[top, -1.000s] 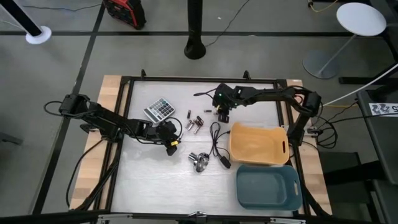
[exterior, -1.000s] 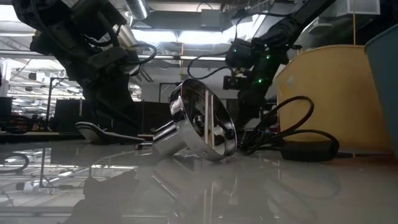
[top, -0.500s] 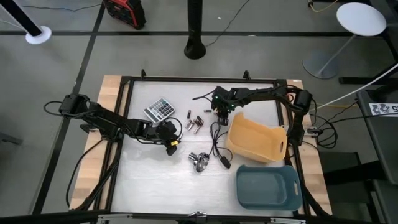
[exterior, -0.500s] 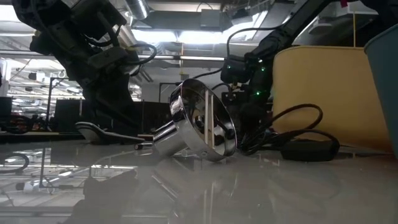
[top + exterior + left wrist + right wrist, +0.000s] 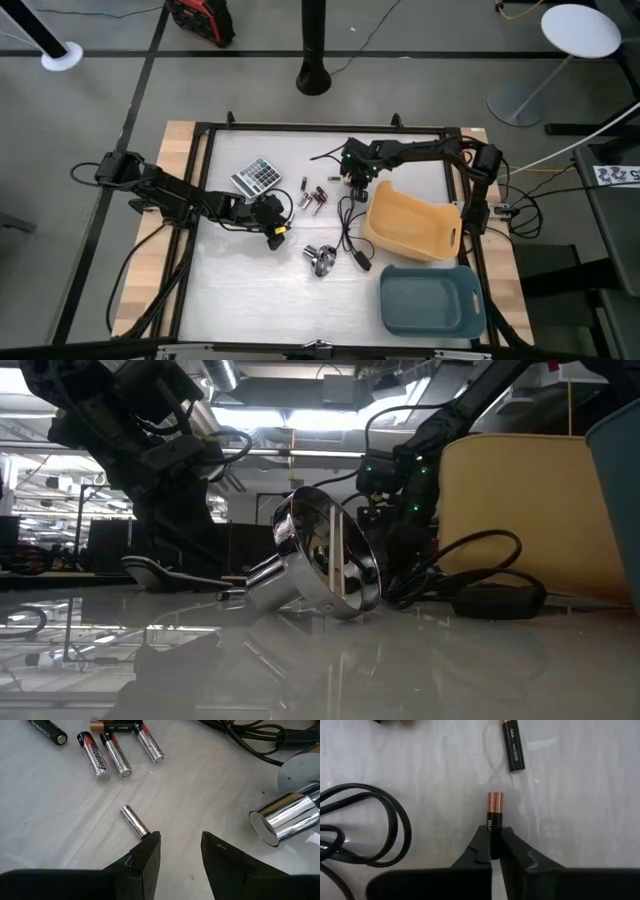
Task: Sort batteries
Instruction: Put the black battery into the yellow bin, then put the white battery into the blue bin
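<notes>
Several batteries lie loose on the white table, right of a calculator. In the left wrist view they show as silver and black AAA cells. My right gripper, at the far middle of the table, is shut on a black battery with a copper end. A second black battery lies beyond it. My left gripper stands open over the table. A small silver battery lies with one end at its fingertip; I cannot tell whether they touch. My right gripper pinches the black battery by its plain black end between the two fingertips, which close on its long sides. The fingers come steeply from above. The copper end points away from the gripper, and the battery seems to lie on the table.
A black cable coils right of the batteries. A shiny metal knob-like piece lies nearer the front. A yellow bin stands askew at the right, with a blue-grey bin in front of it.
My right gripper has sunk toward the table and tipped more steeply down, then closed. The yellow bin has turned askew, its far corner swung toward the table's far edge. My left arm has not moved.
</notes>
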Controlling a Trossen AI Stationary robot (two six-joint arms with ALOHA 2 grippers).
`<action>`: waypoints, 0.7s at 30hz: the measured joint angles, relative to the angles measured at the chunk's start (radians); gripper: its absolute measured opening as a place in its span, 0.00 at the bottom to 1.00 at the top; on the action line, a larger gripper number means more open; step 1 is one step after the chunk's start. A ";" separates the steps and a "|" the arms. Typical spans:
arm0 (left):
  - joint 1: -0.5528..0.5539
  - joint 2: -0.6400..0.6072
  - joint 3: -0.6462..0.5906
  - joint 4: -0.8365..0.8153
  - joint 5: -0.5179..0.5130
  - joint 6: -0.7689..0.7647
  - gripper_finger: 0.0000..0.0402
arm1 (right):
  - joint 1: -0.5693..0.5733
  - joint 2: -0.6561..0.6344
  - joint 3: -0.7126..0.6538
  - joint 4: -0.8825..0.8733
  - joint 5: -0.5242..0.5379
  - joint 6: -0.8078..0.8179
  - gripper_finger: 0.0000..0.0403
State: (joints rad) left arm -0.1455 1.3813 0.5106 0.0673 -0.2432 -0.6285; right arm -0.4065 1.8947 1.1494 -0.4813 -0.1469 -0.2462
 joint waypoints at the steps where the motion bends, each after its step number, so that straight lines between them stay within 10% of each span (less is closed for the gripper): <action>1: 0.000 0.000 0.000 0.000 0.000 0.000 0.33 | 0.000 0.001 0.006 -0.006 0.000 0.004 0.04; 21: 0.000 0.000 0.000 0.000 0.000 0.026 0.33 | 0.001 0.004 0.279 -0.278 0.006 0.006 0.01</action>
State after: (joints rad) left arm -0.1454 1.3811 0.5106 0.0673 -0.2432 -0.6023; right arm -0.4053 1.8988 1.4281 -0.7590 -0.1410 -0.2405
